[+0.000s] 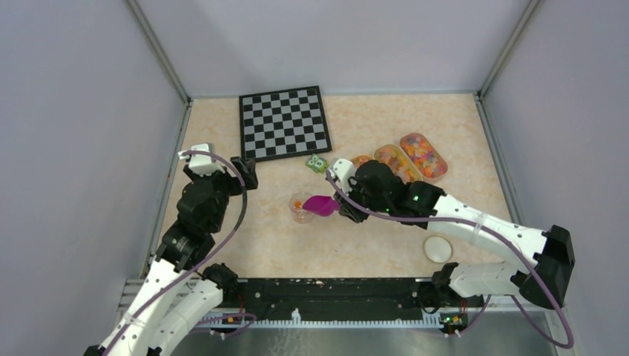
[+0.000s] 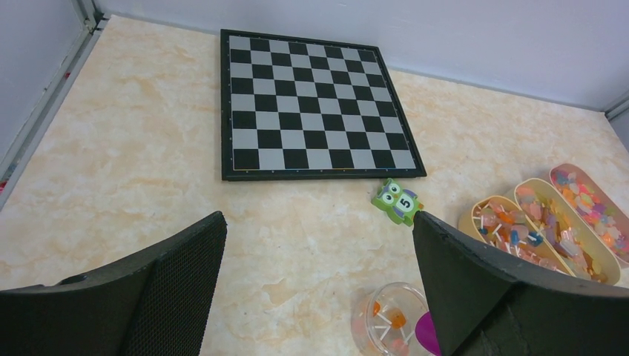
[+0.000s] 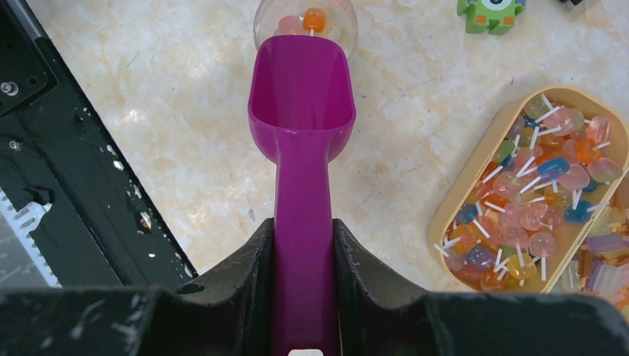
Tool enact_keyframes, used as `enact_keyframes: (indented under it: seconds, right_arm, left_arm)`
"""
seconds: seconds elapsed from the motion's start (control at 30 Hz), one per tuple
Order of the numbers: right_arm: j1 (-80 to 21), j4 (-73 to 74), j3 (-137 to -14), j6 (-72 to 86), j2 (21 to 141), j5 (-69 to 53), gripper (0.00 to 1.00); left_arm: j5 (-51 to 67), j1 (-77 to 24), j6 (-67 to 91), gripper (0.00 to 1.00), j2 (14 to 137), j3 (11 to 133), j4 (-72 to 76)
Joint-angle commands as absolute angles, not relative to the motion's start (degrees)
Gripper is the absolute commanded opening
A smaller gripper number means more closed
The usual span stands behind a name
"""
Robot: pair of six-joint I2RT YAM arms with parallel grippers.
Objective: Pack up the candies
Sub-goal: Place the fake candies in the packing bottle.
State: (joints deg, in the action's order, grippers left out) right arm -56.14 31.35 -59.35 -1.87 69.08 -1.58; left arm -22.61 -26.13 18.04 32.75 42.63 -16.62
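Observation:
The candies [image 3: 530,194] are small multicoloured pieces, some with white sticks, heaped in tan oval trays [image 1: 423,155] at the right. A few candies [image 3: 314,18] lie in a clear round jar [image 1: 301,208] in the middle of the table. My right gripper [image 3: 303,230] is shut on the handle of a magenta scoop [image 3: 302,111]. The scoop's bowl looks empty and its front lip reaches over the jar's rim [image 3: 267,11]. My left gripper [image 2: 319,222] hangs open and empty above the table, left of the jar [image 2: 389,322].
A black-and-white chessboard [image 1: 284,122] lies at the back. A small green block with eyes [image 1: 317,163] sits between the board and the trays. A white round lid [image 1: 438,248] lies near the front right. The black rail [image 1: 326,293] runs along the near edge.

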Motion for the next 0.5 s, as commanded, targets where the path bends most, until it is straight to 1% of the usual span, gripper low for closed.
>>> enact_keyframes:
  seconds: [0.0,0.2,0.33,0.4,0.47]
  right_arm:
    - [-57.0,27.0,-58.2,-5.7,63.9,-1.8,0.00]
    - [-57.4,19.2,-49.2,-16.8,49.9,-1.9,0.00]
    - [-57.4,19.3,-47.6,-19.0,44.2,-0.4,0.00]
    - [-57.4,20.4,-47.7,-17.2,43.7,5.7,0.00]
    - [-57.4,22.2,-48.3,-14.7,44.1,11.8,0.00]
  left_arm:
    - [-23.7,-26.2,18.5,0.99,33.0,42.1,-14.2]
    - [-22.6,-26.3,19.5,0.99,35.2,41.4,-14.3]
    - [-21.5,-26.3,21.0,0.99,37.4,42.9,-15.2]
    - [-18.3,-26.3,22.2,0.99,39.3,43.5,-15.1]
    - [-11.8,-26.2,22.3,0.99,42.5,44.8,-14.6]
